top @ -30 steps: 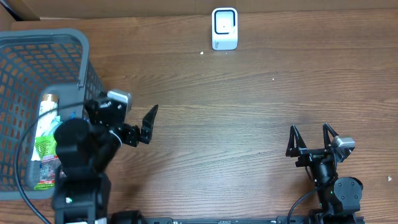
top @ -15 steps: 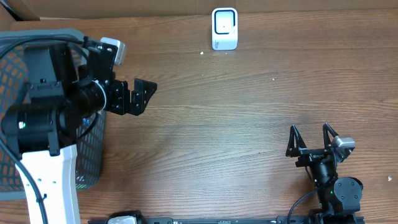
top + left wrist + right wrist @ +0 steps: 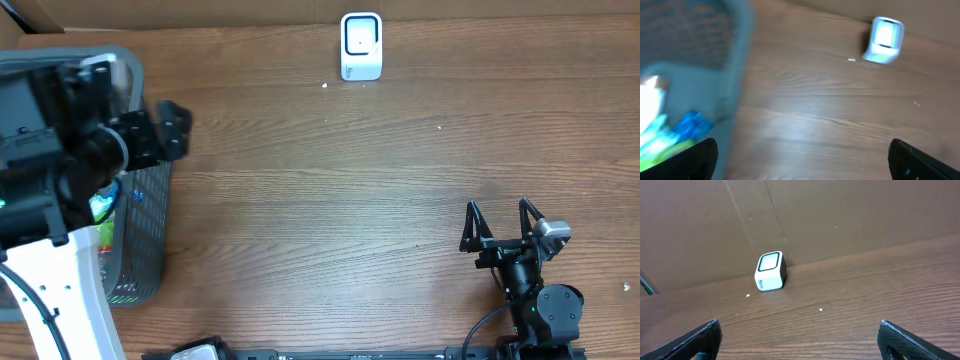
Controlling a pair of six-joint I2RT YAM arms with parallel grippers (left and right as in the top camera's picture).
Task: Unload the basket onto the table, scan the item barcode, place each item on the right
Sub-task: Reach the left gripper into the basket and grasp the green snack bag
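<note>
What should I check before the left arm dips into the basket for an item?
1. Left pincer open and empty: ok.
2. Left pincer above the packages in the basket: not ok, it looks centred over the basket wall and table.
3. A package's scan side facing up: cannot tell, blurred.
4. Scanner standing, bare table before it: ok.
5. Right pincer open, far from the basket: ok.

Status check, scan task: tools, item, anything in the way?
Open, empty: left tool above basket rim, right tool parked. Packaged items in basket, ungrasped. Nothing between basket and barcode scanner.
</note>
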